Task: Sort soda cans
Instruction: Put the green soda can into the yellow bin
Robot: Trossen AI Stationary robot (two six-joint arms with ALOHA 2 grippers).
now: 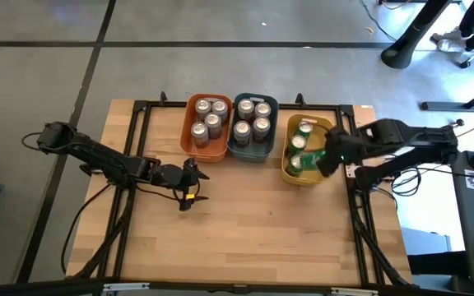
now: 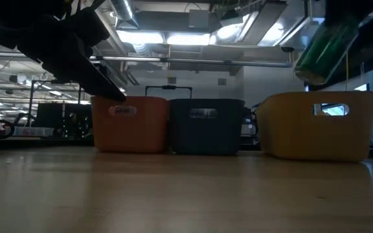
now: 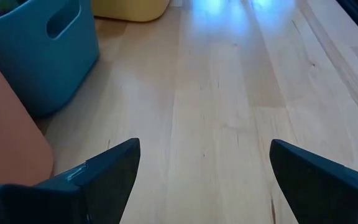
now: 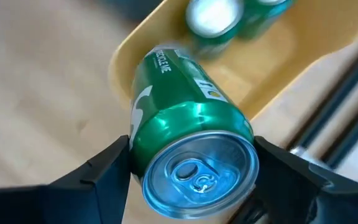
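- The green can [image 4: 191,155] sits clamped between the two dark fingers [image 4: 98,180] of my right pincer [image 4: 191,186], pressed on both flanks. It is a smooth, glossy metal cylinder with white lettering on its side and a round silver top with a pull tab, and it is tilted rather than upright.
- I hold it over the yellow bin [image 1: 288,168], above that bin's rim on the side towards the counter's right edge. In the low view the can [image 2: 326,42] hangs slanted, clear above the bin's wall.
- Inside the yellow bin stand other green cans [image 1: 301,146], silver tops up. The bin is smooth plastic with rounded corners and a slotted handle hole in its wall.
- Beside it, towards the counter's left, stands the grey-blue bin [image 1: 252,152], and next the orange bin [image 1: 206,153]. Each holds silver-topped cans [image 1: 253,119]; their body colours I cannot tell. All three bins stand in a row by the counter's far edge.
- My left pincer [image 1: 189,185] waits over bare boards nearer the middle, just in front of the orange bin, fingers spread wide with nothing between them.
- The counter [image 1: 262,247] is pale wood in long planks with a fine grain, framed by black rails.
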